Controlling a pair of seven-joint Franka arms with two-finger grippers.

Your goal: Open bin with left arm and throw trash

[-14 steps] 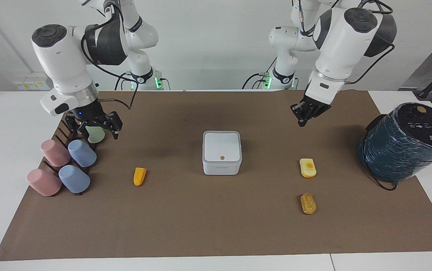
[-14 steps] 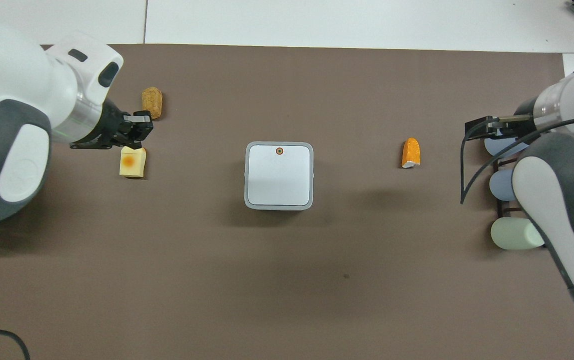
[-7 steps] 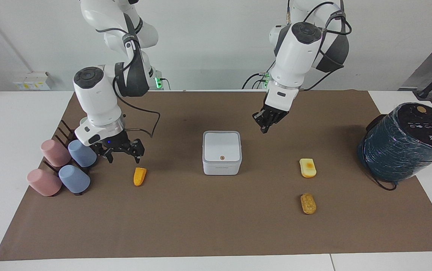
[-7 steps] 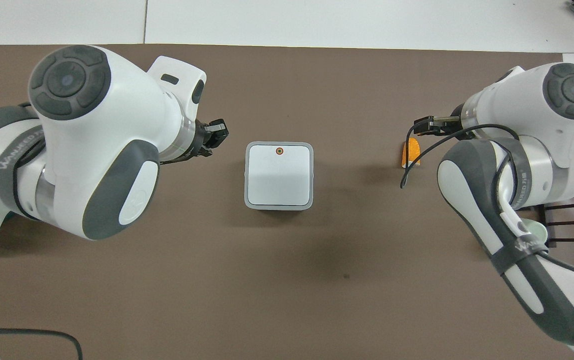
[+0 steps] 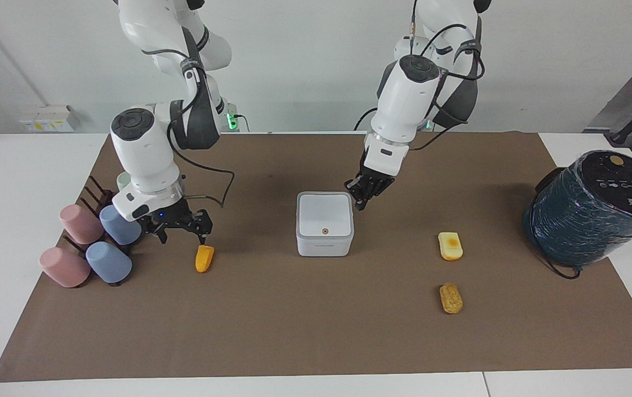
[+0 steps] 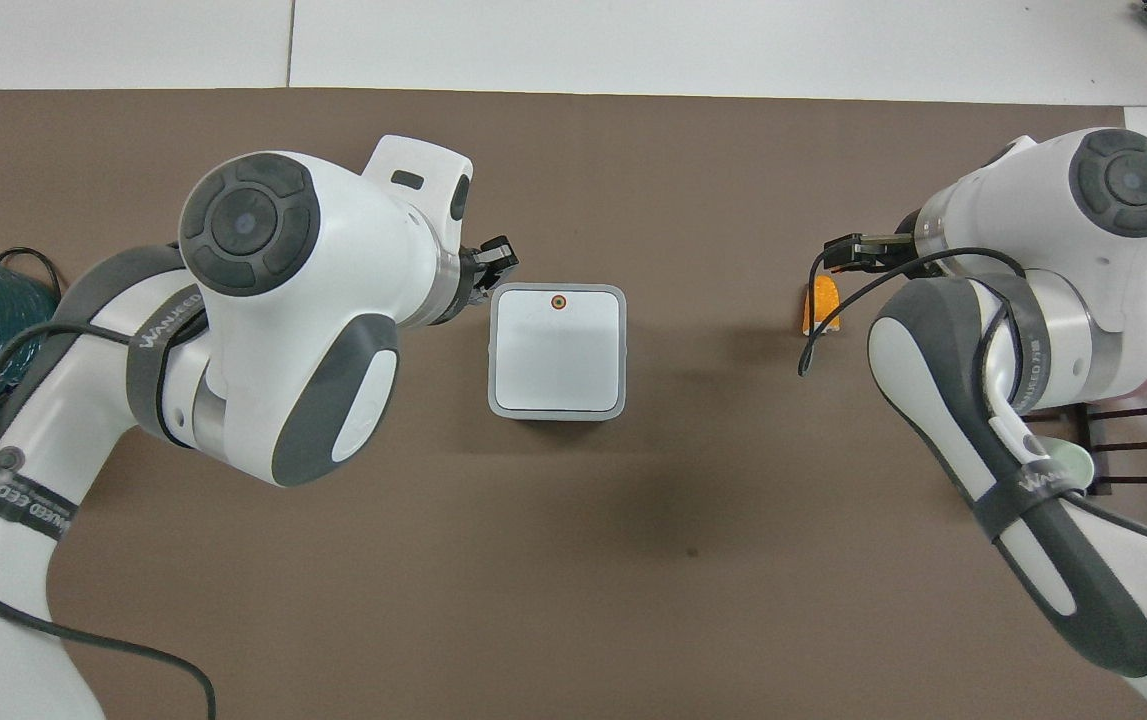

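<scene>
The white bin (image 5: pixel 324 223) stands mid-mat with its lid shut, the orange dot on the lid's edge away from the robots; it also shows in the overhead view (image 6: pixel 557 350). My left gripper (image 5: pixel 361 202) hangs shut and empty right beside the bin's corner toward the left arm's end; whether it touches I cannot tell. My right gripper (image 5: pixel 182 236) is open, well up over the mat, high above the orange wedge (image 5: pixel 204 258). The pale yellow block (image 5: pixel 450 246) and the brown oval (image 5: pixel 450 298) lie toward the left arm's end; the left arm hides them in the overhead view.
A large dark teal wrapped cylinder (image 5: pixel 591 209) stands at the left arm's end of the mat. Pink and blue cups (image 5: pixel 108 262) lie on a dark rack (image 5: pixel 95 193) at the right arm's end, close to the right gripper. A pale green cup (image 6: pixel 1068 462) sits there too.
My left gripper has come down and across from over the yellow block's side to the bin's corner. My right gripper has moved from over the cup rack to high above the orange wedge.
</scene>
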